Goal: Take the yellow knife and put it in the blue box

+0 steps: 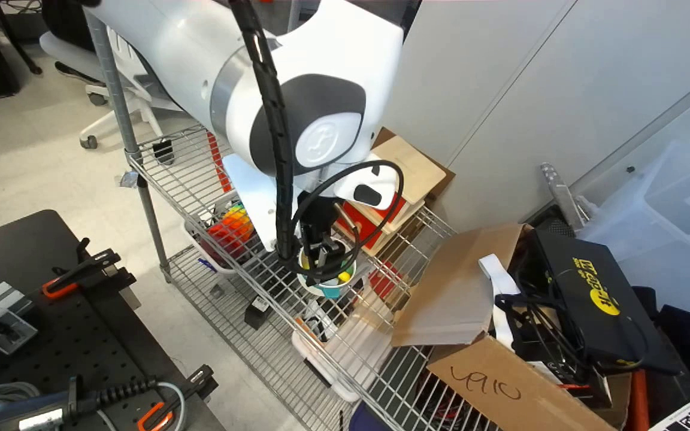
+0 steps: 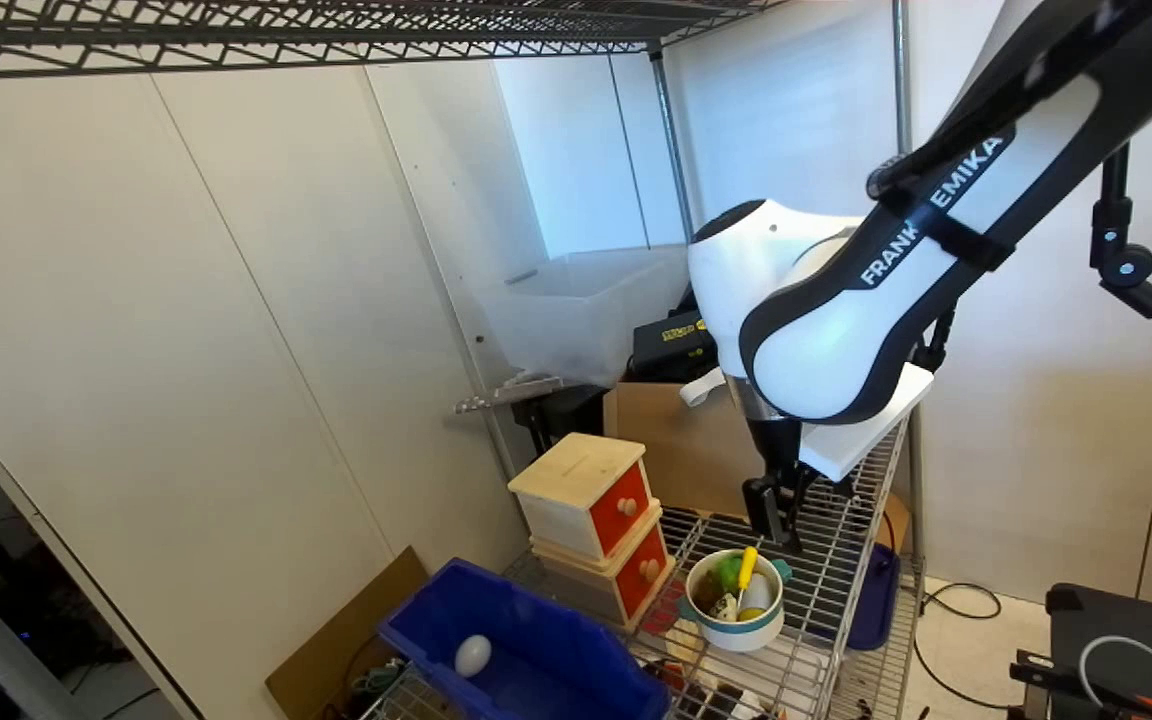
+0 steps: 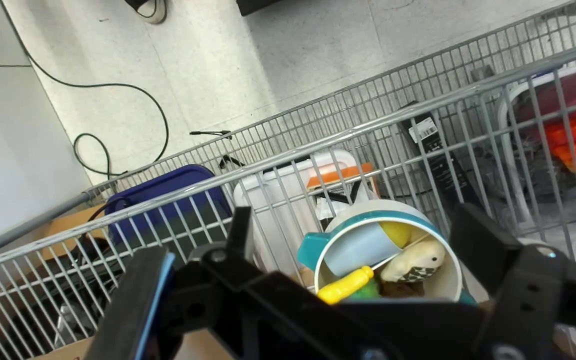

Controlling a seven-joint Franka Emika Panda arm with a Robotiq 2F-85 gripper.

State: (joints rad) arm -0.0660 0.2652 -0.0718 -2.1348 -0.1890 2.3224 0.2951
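Observation:
The yellow knife (image 2: 746, 570) leans in a white pot with teal handles (image 2: 739, 635), its yellow handle up against the rim. The knife's handle (image 3: 345, 285) and thin pale blade also show in the wrist view, inside the pot (image 3: 316, 249). My gripper (image 3: 358, 240) is open and empty, with its fingers wide apart above the pot. In an exterior view the gripper (image 2: 778, 520) hangs above the pot. The deep-blue box (image 2: 556, 650) stands at the near left of that view, holding a white egg (image 2: 473, 655). The box does not show clearly in the wrist view.
Stacked wooden boxes with red drawers (image 2: 621, 575) stand between the blue box and the pot. An open cardboard box (image 1: 501, 383) with a black case (image 1: 602, 299) sits beyond the pot. The wire shelf (image 3: 368, 132) has gaps and a raised edge.

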